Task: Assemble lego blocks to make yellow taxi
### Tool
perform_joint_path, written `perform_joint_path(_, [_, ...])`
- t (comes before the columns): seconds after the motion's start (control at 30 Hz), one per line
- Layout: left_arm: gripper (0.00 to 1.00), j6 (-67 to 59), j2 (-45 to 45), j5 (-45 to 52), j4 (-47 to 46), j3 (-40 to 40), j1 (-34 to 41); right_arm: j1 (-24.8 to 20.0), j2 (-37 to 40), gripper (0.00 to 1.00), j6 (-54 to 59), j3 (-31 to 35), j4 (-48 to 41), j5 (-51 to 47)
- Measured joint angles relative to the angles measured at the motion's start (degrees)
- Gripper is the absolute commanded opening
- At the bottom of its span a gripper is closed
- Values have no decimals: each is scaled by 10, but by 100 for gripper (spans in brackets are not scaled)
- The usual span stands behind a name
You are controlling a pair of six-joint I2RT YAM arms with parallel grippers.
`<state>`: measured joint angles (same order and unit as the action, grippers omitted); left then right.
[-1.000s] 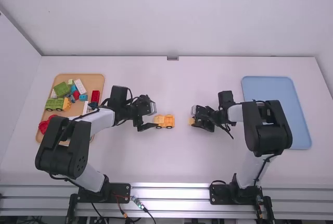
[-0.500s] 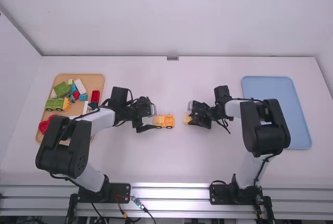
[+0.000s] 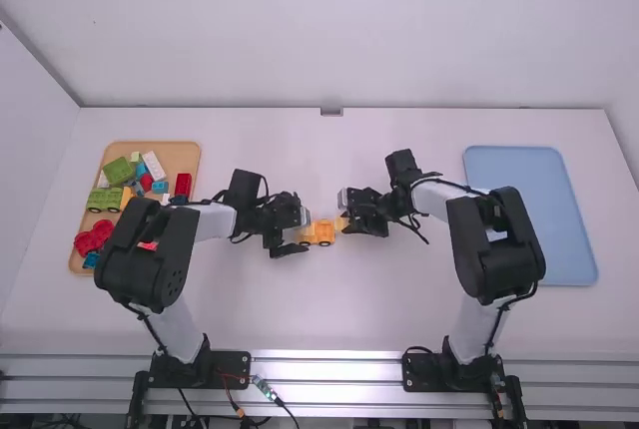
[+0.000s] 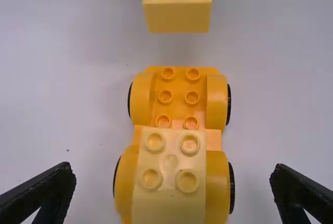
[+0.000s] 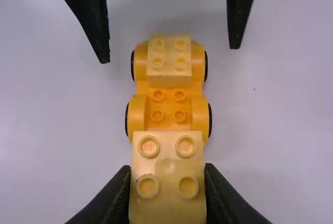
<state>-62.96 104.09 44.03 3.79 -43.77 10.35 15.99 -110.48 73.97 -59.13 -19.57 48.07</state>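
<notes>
My left gripper point(image 3: 296, 235) is open at the left end of an orange-yellow wheeled base point(image 3: 323, 233); in the left wrist view the left gripper point(image 4: 173, 167) straddles its near end without touching. A pale yellow block point(image 4: 170, 203) sits on that end of the base point(image 4: 178, 110), while studs stay bare at the other end. From the right, my right gripper point(image 3: 347, 221) is shut on a second pale yellow block. In the right wrist view the right gripper point(image 5: 168, 171) grips this block point(image 5: 166, 206), which overlaps the base's bare-studded end; the left wrist view shows the held block point(image 4: 177, 16) apart from the base.
On the left, a tan tray point(image 3: 180, 155) carries green, red, blue and white blocks and a green wheeled piece point(image 3: 103, 200). A light blue tray point(image 3: 514, 170) lies at the right, partly behind the right arm.
The right gripper has moved left with its yellow block, up close to the wheeled base. My left gripper has moved down around the base, which stays about where it was.
</notes>
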Motion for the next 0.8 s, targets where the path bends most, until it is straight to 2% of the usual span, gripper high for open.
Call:
perform_joint_path(0.23, [99,0,24,17,47,0,0,16,0,0,4,0,1,0])
perform_joint_path(0.8, [99,-22,36,48,27,-1,0,16,0,0,13,0,-2,26])
